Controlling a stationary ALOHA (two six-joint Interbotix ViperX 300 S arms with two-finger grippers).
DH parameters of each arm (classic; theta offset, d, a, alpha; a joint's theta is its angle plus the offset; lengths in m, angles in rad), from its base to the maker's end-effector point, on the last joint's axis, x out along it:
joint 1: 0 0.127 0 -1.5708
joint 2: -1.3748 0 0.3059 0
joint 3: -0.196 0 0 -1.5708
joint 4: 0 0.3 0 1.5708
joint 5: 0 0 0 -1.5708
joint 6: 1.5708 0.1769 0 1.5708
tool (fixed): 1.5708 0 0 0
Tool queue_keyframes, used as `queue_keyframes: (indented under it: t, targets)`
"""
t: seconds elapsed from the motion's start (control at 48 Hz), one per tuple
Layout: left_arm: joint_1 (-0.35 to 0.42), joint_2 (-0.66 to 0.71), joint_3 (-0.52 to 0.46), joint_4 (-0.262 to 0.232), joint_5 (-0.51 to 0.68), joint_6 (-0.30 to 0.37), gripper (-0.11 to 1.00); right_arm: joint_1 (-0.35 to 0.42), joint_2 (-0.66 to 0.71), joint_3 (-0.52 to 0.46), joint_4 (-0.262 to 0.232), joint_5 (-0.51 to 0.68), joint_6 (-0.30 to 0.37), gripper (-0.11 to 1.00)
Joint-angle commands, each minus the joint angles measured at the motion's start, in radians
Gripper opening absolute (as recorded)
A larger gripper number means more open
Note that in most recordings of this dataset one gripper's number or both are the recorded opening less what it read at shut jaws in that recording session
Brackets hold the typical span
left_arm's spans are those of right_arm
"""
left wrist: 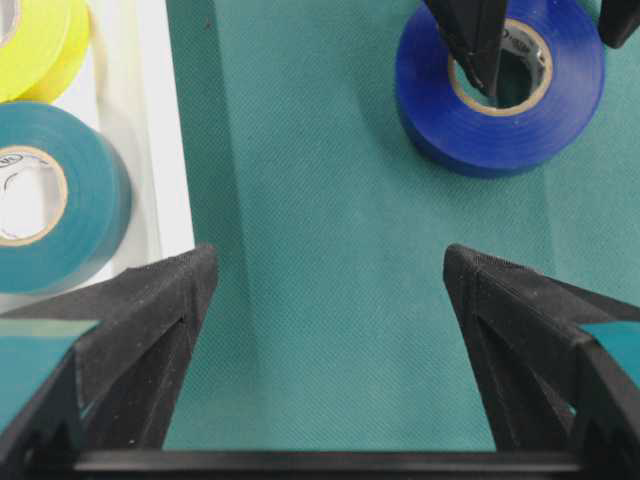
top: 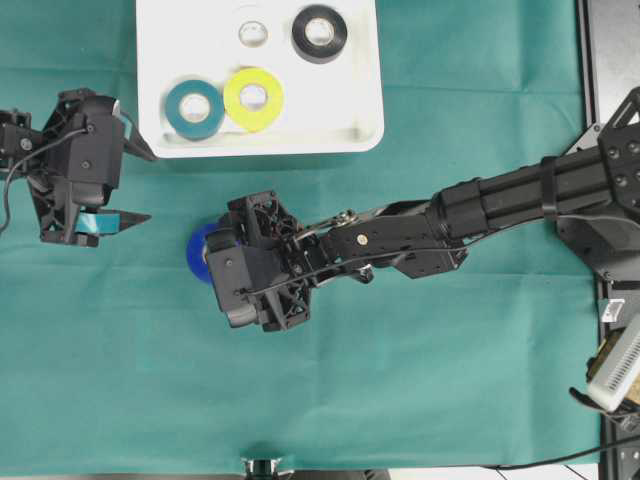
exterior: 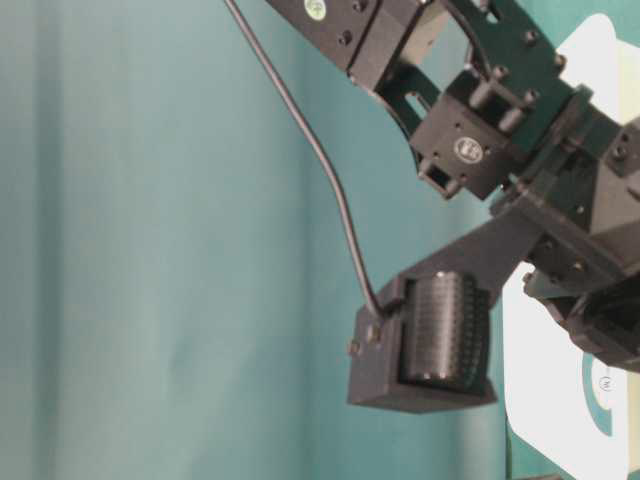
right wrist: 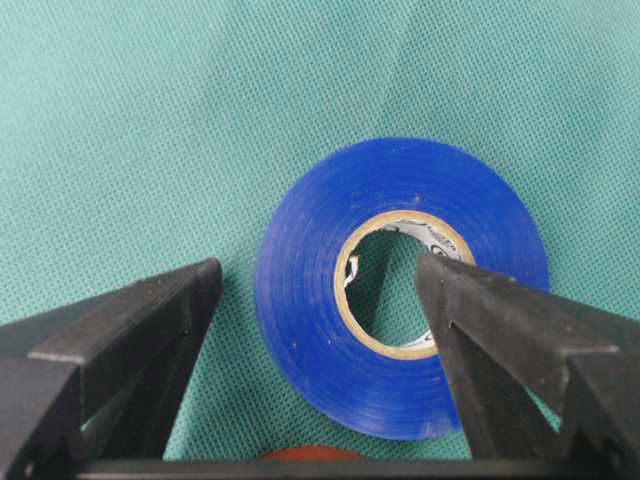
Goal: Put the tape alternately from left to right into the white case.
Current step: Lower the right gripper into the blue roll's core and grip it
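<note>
The right tool point(right wrist: 315, 290), spread wide, straddles one wall of the blue tape point(right wrist: 400, 290) lying flat on the green surface point(top: 450, 350) just below the white case's point(top: 372, 90) lower rim, while the left tool point(left wrist: 325, 270) gapes beside that rim's corner.

The cloth point(top: 420, 350) is green all over. On it sits a white case point(top: 365, 70). Inside the case are a teal roll point(top: 194, 108), a yellow roll point(top: 253, 98) just beside it, a black roll point(top: 319, 33) and a white roll point(top: 253, 33). Below the case lies a blue roll point(right wrist: 400, 285) with a pale ring inside. Both robot arms are black.
</note>
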Motion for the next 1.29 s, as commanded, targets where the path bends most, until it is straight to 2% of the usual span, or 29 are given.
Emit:
queue_keyframes:
  t: [0.0, 0.062, 0.125, 0.312, 0.396, 0.958, 1.27]
  targets:
    - [-0.003, -0.008, -0.009, -0.002, -0.008, -0.002, 0.98, 0.002, -0.015, -0.020, 0.003, -0.003, 0.003, 0.81]
    - [-0.003, -0.008, -0.009, -0.002, -0.008, -0.002, 0.98, 0.002, -0.015, -0.025, 0.003, -0.003, 0.005, 0.76]
    - [-0.003, -0.008, -0.008, -0.002, -0.008, -0.002, 0.98, 0.002, -0.015, -0.029, 0.003, -0.003, 0.005, 0.66]
    - [-0.003, -0.008, -0.008, -0.002, -0.008, -0.002, 0.98, 0.002, -0.015, -0.037, 0.003, -0.005, 0.008, 0.16]
    - [-0.003, -0.008, -0.009, -0.002, -0.008, -0.002, 0.98, 0.003, -0.015, -0.037, 0.003, -0.003, 0.008, 0.03]
    - [-0.003, -0.008, -0.008, -0.002, -0.008, -0.002, 0.98, 0.002, -0.029, -0.035, 0.003, -0.003, 0.009, 0.02]
    - [-0.003, -0.008, -0.009, -0.002, -0.008, -0.002, 0.98, 0.005, -0.124, -0.006, -0.002, -0.003, 0.009, 0.02]
